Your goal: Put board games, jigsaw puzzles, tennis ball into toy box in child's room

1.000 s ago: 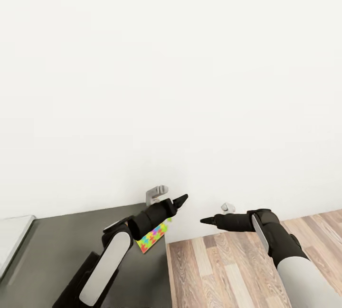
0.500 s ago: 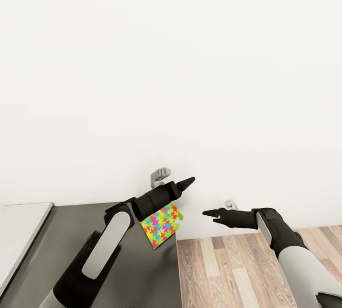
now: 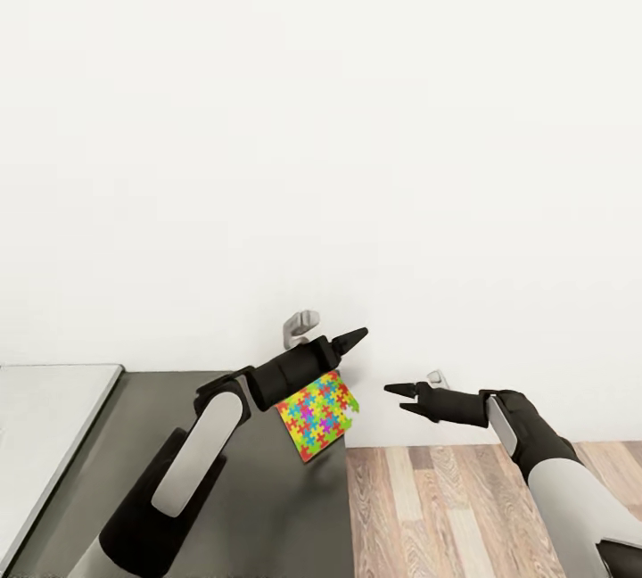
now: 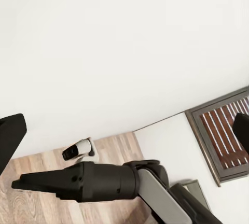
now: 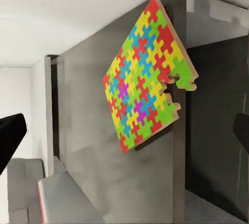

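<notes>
Above the dark grey cabinet section [image 3: 134,435], left gripper [image 3: 343,343] is over the bright multicoloured flat jigsaw puzzle [image 3: 319,413], fingers open and empty; right gripper [image 3: 399,397] beside it stays empty, fingers apart; grasping the puzzle is next, I'd judge.

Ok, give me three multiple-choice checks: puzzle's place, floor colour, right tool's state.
1. The jigsaw puzzle is: A flat on the floor; B lying on the dark cabinet top, jutting over its edge; C in the right tool.
2. The floor is: A brown wood planks; B blue carpet; C white tile.
3. The right tool is: A gripping a ball; B gripping a box; C open, empty.
B: it lies there below the left arm. A: planks show below the right arm. C: fingers apart, nothing between.
</notes>
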{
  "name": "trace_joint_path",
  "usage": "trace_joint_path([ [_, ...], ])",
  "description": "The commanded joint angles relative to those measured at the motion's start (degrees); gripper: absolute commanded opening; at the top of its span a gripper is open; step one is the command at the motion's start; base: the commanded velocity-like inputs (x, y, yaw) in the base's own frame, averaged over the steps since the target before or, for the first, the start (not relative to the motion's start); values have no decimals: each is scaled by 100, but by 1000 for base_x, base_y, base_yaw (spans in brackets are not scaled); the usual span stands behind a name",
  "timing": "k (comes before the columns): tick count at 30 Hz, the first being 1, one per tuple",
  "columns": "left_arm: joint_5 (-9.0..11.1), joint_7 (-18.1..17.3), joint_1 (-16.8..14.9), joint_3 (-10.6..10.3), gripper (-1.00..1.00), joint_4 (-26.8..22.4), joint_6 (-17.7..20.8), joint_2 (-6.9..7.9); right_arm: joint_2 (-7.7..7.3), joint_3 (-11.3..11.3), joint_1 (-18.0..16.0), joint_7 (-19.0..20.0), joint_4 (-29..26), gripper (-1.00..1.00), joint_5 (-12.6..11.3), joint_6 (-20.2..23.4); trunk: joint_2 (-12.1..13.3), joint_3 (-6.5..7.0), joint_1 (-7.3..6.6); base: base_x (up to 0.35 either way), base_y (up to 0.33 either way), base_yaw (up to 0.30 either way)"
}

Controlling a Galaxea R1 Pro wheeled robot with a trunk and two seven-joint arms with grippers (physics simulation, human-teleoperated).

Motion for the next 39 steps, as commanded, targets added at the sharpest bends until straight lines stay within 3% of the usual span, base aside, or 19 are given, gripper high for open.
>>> trace_joint_path([
  [1,60,45,-7,0,100,-6,22,0,-17,-13,-7,9,-10,100,-45,24,-11,-13,3,0,0,50],
  [12,73,58,-17,-1,100,-6,26,-2,-161,-25,-33,-136,-41,100,-208,30,-11,-43,3,0,0,3],
  [39,76,41,-24,-4,100,-6,68,-39,-193,-40,-119,-341,12,100,-238,103,-11,-269,3,0,0,-12],
])
